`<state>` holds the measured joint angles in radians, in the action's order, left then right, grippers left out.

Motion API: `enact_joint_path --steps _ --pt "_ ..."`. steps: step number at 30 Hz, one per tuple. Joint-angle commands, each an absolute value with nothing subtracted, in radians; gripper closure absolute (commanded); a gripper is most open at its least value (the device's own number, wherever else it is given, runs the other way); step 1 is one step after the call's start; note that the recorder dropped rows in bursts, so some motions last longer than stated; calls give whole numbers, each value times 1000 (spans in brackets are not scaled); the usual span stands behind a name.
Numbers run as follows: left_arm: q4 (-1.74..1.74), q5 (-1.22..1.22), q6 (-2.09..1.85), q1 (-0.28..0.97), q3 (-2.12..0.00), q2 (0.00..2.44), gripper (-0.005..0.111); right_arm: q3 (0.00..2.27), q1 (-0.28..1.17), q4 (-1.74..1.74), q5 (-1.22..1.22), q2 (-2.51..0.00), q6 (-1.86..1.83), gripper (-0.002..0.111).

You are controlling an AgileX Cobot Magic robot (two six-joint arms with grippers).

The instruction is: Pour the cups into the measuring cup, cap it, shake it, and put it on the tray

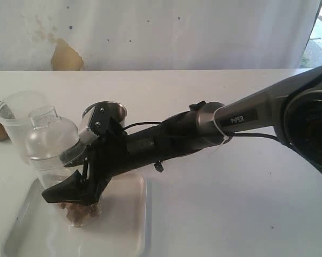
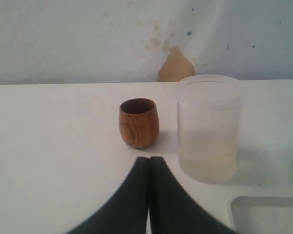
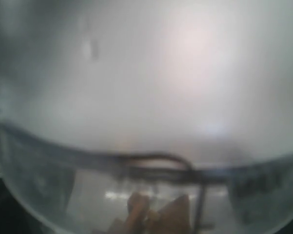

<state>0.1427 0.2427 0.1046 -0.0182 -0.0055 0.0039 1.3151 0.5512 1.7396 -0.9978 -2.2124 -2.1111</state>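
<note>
The measuring cup [image 1: 56, 160], clear with its dome cap [image 1: 49, 128] on, leans over the white tray [image 1: 126, 227] with brown pieces [image 1: 80, 212] at its bottom. My right gripper [image 1: 58, 179] reaches across from the right and has its fingers around its body. In the right wrist view the measuring cup [image 3: 146, 97] fills the picture and hides the fingers; brown pieces [image 3: 156, 214] show inside. The wooden cup [image 2: 139, 123] stands upright just beyond my shut left gripper [image 2: 149, 159], which holds nothing. The steel tumbler [image 1: 110, 111] stands behind the right arm.
A frosted plastic cup [image 2: 209, 127] stands beside the wooden cup and close behind the measuring cup, frosted cup [image 1: 16, 123]. The tray's corner [image 2: 265, 214] lies near the left gripper. The right arm [image 1: 214, 126] stretches across the table.
</note>
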Motion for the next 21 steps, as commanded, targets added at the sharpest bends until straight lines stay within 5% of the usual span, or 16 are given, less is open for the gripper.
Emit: enact_joint_path --steps 1,11,17,21 --pt "146 237 106 -15 0 0 107 1324 551 1744 -982 -2213 -2134 108" --pt "146 237 106 -15 0 0 107 1324 558 1744 -917 -2213 -2132 105" --pt "146 237 106 -15 0 0 107 1325 570 1744 -869 -2213 -2132 47" --pt "146 237 106 -15 0 0 107 1325 570 1737 -861 -2213 -2132 39"
